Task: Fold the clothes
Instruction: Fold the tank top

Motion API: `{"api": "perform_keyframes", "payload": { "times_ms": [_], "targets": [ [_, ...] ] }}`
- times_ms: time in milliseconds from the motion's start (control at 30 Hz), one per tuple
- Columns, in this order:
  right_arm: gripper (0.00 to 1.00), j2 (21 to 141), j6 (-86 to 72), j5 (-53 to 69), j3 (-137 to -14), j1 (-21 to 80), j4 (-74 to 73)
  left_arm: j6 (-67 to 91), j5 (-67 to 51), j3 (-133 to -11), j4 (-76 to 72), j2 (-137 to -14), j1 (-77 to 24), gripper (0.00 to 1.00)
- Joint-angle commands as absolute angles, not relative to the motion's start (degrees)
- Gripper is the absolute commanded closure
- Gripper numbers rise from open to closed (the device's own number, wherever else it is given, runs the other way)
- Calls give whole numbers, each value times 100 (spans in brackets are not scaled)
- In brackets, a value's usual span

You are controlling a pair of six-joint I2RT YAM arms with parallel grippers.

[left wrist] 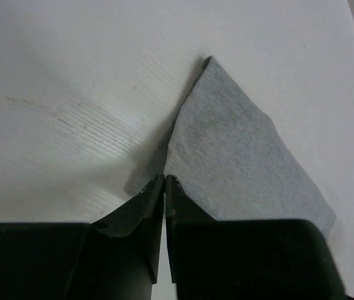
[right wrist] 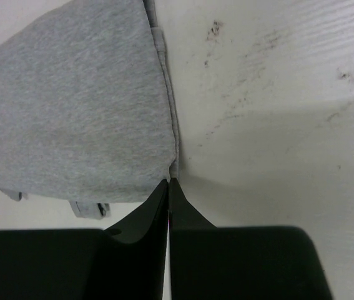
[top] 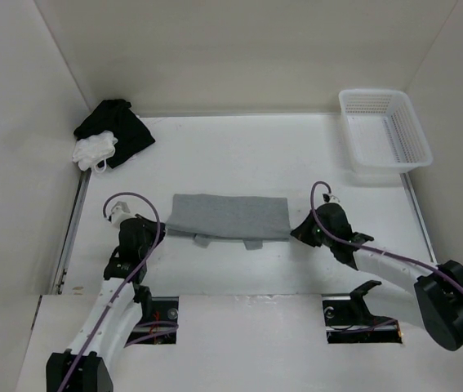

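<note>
**White box, white table**

Plain white walls [top: 239,49] close in left, far and right. Table [top: 239,269] is white too, a bit scuffed, evenly lit. Basket [top: 376,175] far right, black cloth [top: 129,131] and white cloth [top: 94,151] far left.

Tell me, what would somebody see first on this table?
A grey top lies folded in the middle of the white table, with the left claw and right claw each shut on a near corner. A black cloth bundle with a small white cloth sits far left; a white basket sits far right.
</note>
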State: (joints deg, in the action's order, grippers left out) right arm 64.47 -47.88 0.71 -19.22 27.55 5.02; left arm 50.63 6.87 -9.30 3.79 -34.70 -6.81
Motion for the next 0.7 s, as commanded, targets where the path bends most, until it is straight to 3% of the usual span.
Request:
{"api": "perform_keyframes", "payload": {
  "times_ms": [0,100,200,300,400,500,667],
  "targets": [
    [95,6267,-5018,-150,-1907,3018,335,5071,738,-940,483,-3410,-383,95],
    [89,6118,-5132,-176,-1934,3352,80,5054,589,-1046,501,-3445,-145,92],
    [70,5890,-5168,-324,-1934,3485,-96,5036,562,-1116,615,-3297,-101,81],
    [55,5766,-5098,-509,-1933,3310,-9,5010,764,-1186,738,-2963,-232,78],
    [52,6089,-4861,-317,-2047,2941,394,5089,923,-1283,380,-3145,-714,78],
    [52,6695,-4781,86,-2136,2686,825,5238,1036,-1528,-305,-4119,-1793,79],
    [58,7478,-4939,456,-2092,2615,1475,5204,1984,-1792,-1405,-5175,-3569,79]
  ]
}}
